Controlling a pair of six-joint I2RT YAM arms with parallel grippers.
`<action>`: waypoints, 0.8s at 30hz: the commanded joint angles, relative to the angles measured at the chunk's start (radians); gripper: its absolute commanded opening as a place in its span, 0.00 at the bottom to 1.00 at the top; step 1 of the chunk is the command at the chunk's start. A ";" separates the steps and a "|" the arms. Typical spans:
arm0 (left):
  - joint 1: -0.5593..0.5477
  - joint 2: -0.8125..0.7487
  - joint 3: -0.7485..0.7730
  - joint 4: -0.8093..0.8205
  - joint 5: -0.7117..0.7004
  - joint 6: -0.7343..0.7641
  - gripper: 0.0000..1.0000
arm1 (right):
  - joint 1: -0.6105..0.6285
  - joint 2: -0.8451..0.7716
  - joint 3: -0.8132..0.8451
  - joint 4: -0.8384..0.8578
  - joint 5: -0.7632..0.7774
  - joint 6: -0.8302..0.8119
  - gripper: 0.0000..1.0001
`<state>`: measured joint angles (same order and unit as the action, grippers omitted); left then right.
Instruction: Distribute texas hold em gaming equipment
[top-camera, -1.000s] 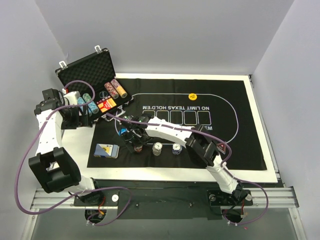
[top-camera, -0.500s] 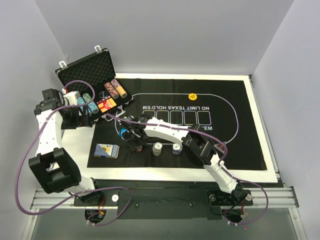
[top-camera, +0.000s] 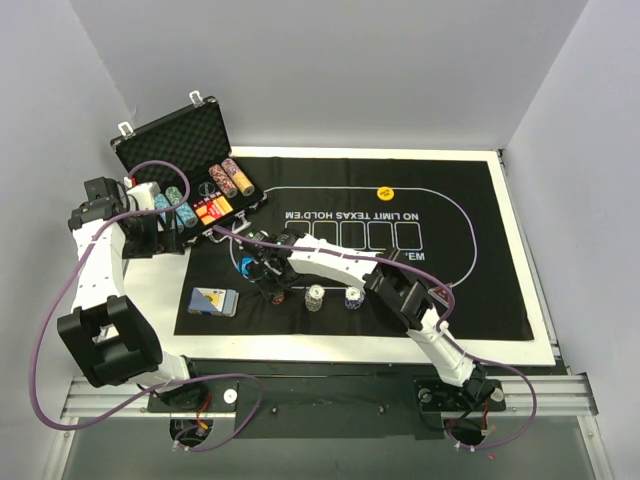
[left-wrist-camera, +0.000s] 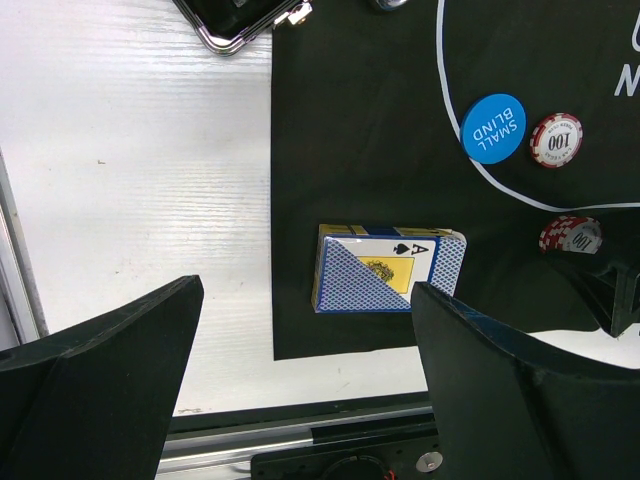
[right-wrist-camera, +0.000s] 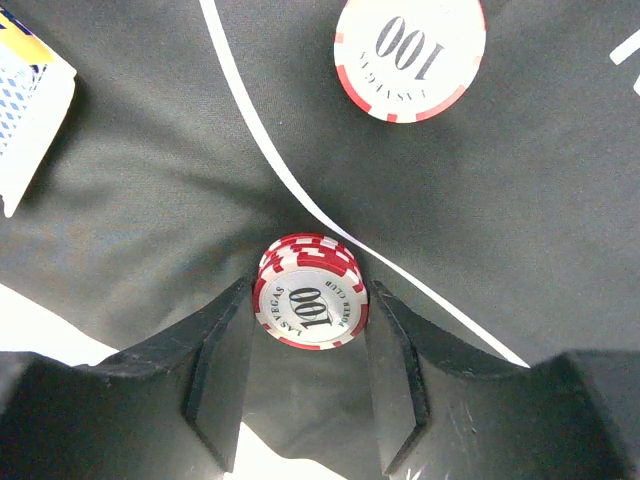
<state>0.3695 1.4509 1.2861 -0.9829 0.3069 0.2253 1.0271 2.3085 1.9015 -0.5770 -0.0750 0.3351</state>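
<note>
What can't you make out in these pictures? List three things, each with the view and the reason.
- Red stack: chip count, right wrist view, seen almost from above.
- Yellow button: lettering, top view, too small.
- Case: contents, left wrist view, cut by top edge.

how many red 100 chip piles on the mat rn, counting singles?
2. A red 100 stack between the fingers of the right gripper, just outside the printed oval; a lone red 100 chip inside it, beside the blue button. Others may be hidden.
</note>
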 joint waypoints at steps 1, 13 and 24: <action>0.008 -0.017 0.004 0.029 0.017 0.013 0.97 | -0.004 -0.054 -0.015 -0.018 0.020 0.002 0.35; 0.008 -0.012 0.004 0.029 0.031 0.011 0.97 | -0.004 -0.129 -0.045 -0.020 0.015 0.001 0.34; 0.008 -0.012 0.015 0.024 0.032 0.009 0.97 | -0.005 -0.127 -0.028 -0.034 0.004 -0.005 0.34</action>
<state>0.3695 1.4509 1.2861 -0.9829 0.3145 0.2249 1.0271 2.2292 1.8584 -0.5716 -0.0753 0.3351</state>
